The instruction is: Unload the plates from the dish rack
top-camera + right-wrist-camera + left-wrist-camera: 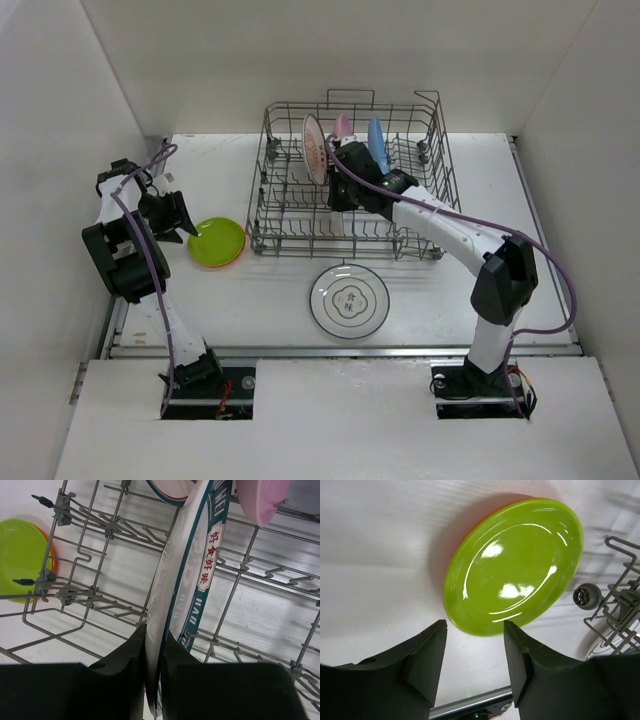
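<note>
The right claw is reaching into the dish rack and is clamped on the edge of a white plate with a teal-red rim, one finger on each face. That plate is standing upright among the tines. A pink plate and a blue plate are standing to the right of it in the rack.

The left claw is hanging with its fingers apart and empty, just above the surface beside the lime green plate. That plate is lying on an orange plate, left of the rack. A second patterned white plate is lying flat in front of the rack.
</note>
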`<state>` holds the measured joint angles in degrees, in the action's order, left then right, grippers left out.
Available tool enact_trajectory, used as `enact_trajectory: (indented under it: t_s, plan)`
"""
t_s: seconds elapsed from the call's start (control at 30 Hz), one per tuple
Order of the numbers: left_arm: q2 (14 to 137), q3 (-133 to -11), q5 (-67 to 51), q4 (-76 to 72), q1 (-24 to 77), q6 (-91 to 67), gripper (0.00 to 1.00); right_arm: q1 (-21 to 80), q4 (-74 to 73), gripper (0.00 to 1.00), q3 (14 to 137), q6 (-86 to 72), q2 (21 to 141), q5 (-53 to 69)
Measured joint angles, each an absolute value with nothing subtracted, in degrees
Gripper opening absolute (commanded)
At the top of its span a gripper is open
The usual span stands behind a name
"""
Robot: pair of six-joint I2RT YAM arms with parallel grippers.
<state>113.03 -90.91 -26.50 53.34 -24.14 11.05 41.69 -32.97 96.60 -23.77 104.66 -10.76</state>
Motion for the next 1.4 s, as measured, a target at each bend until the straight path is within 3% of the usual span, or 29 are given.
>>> enact_trajectory:
  t_s: [0.13, 0.73, 1.0, 1.17, 1.4]
  plan:
    - [113.27, -91.70, -26.50, 55.13, -24.12, 11.90, 0.51, 42.04, -34.94, 0.00, 98.32, -23.53, 104.60, -11.84]
    - [108.40, -93.14, -25.52, 58.74, -24.12, 15.05, 0.53, 44.16, -46.37, 0.00, 100.27, -21.98, 100.01, -16.67]
    - [106.74, -95.33, -26.79, 60.14, -23.24, 15.14, 0.60, 45.10, -48.82, 0.00, 100.79, -22.72, 98.04, -17.17]
    - [106.06, -99.07, -26.74, 62.26, -17.65, 15.44, 0.70, 45.41, -47.37, 0.00, 98.28, -22.57, 96.01, -18.44]
    - [105.36, -111.11, -26.81, 67.90, -1.72, 15.70, 0.77, 45.45, -45.04, 0.00, 97.58, -22.20, 97.95, -19.27]
